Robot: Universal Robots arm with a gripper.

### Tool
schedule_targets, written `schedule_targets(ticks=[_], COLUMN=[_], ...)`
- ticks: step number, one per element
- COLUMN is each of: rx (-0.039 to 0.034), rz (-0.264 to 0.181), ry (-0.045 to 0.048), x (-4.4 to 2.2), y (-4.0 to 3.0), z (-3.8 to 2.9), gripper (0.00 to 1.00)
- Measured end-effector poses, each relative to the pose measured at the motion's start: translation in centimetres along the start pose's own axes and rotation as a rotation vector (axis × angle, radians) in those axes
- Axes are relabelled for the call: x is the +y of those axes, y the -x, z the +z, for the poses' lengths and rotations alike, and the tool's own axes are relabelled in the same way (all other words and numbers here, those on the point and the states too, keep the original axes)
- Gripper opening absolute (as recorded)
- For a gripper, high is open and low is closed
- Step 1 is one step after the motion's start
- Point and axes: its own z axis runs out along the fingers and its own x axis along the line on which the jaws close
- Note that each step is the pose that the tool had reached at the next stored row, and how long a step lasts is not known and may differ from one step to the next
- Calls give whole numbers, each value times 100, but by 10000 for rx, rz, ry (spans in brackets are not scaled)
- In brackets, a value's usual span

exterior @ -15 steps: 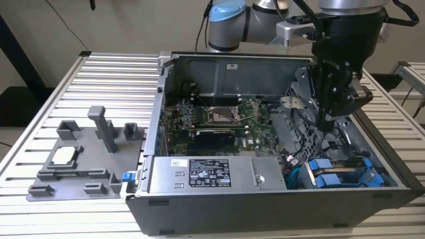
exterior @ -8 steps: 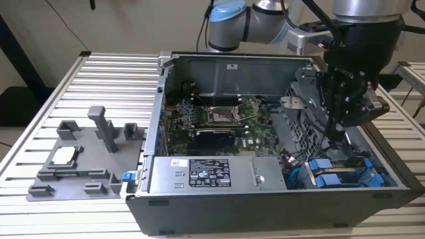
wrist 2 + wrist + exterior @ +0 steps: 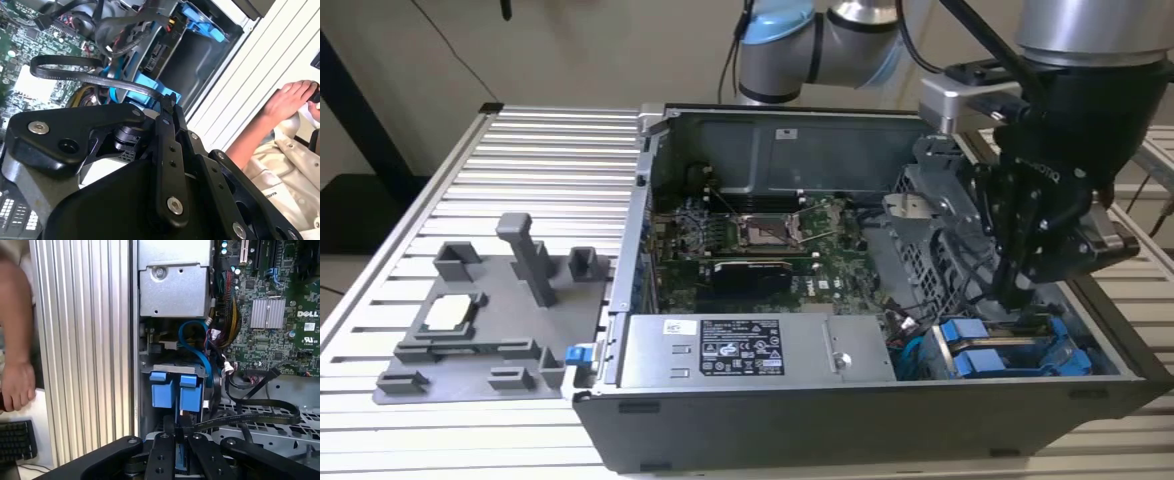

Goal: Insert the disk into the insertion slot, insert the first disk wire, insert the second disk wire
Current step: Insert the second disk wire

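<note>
My arm reaches in from above, the wrist pitching my gripper steeply downward, fingers pinched together on a flat black wire.

Two blue-framed drives, one power-supply box, one computer case, one hand

matt black gripper, smooth black wire, ribbed metal table.

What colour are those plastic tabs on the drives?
Bright blue; the carrier tabs show best in the first wrist view.
</note>
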Motion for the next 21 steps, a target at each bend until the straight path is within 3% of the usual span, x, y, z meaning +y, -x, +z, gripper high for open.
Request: schedule_targets(ticks=[7, 9, 10, 21], rx=[-39, -130, -231, -2202], rz=[-5, 9, 22, 275], ry=[37, 37, 36, 17], x=[-22, -20, -20, -20], y=[-213, -228, -229, -245], z=[55, 59, 62, 68], gripper=[16, 16, 16, 16])
